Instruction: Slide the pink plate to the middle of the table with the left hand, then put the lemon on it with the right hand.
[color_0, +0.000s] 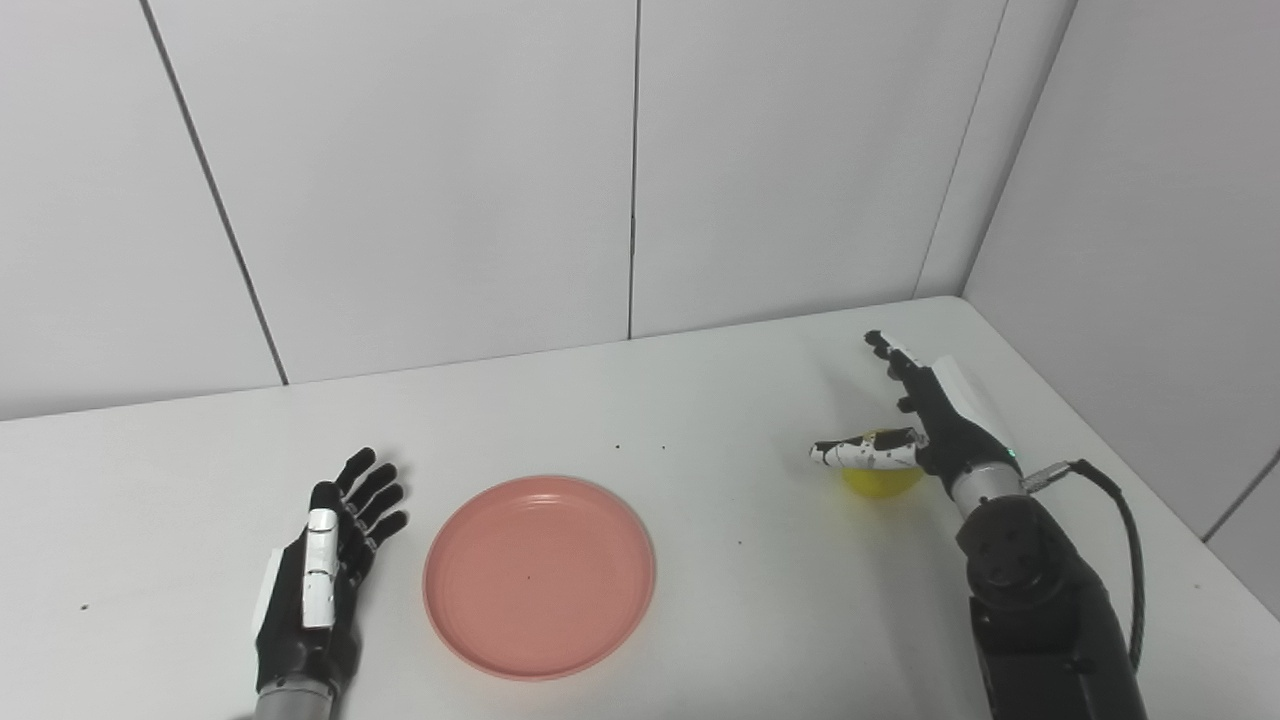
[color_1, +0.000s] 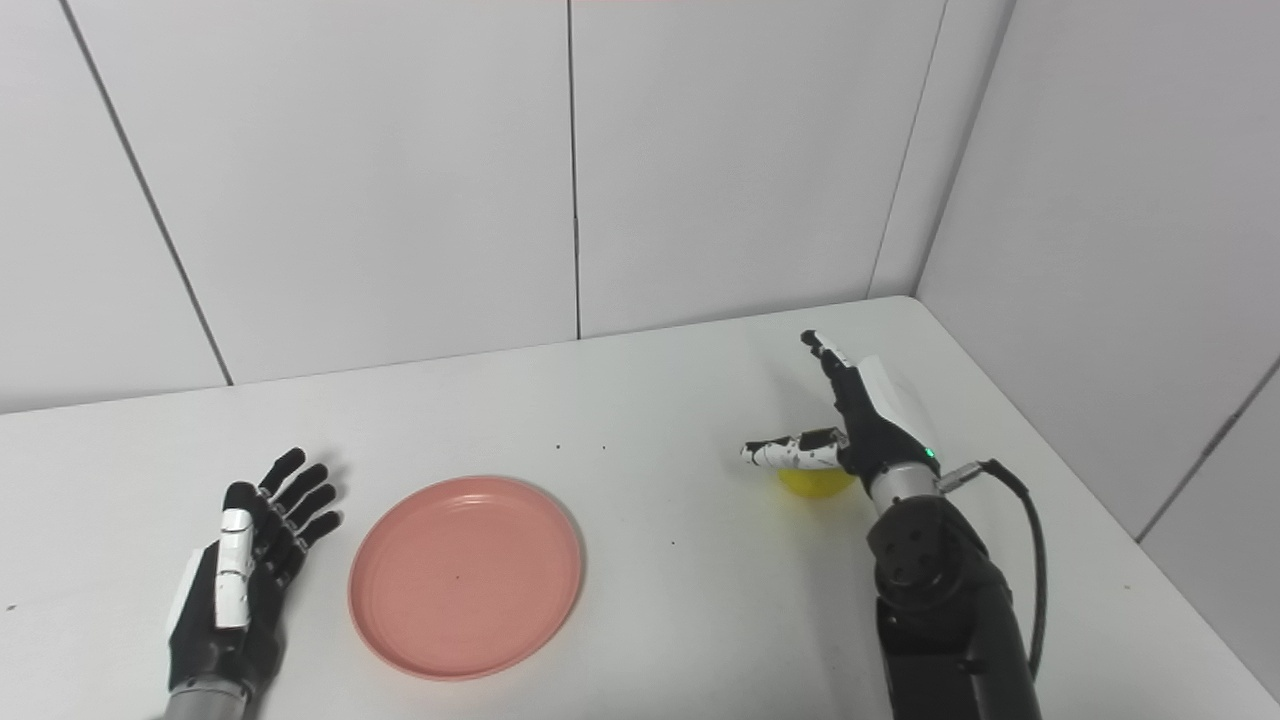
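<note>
A round pink plate (color_0: 540, 575) lies empty on the white table (color_0: 720, 400), near the front and slightly left of centre. My left hand (color_0: 325, 565) rests open just to its left, fingers spread and not touching the rim. A yellow lemon (color_0: 880, 480) sits on the table at the right. My right hand (color_0: 915, 425) hovers over it, open, with the thumb stretched across the lemon's top and the fingers pointing away toward the wall. Most of the lemon is hidden under the hand.
White wall panels (color_0: 630, 170) close the table at the back and the right. A black cable (color_0: 1120, 520) loops from the right wrist. Bare tabletop lies between plate and lemon.
</note>
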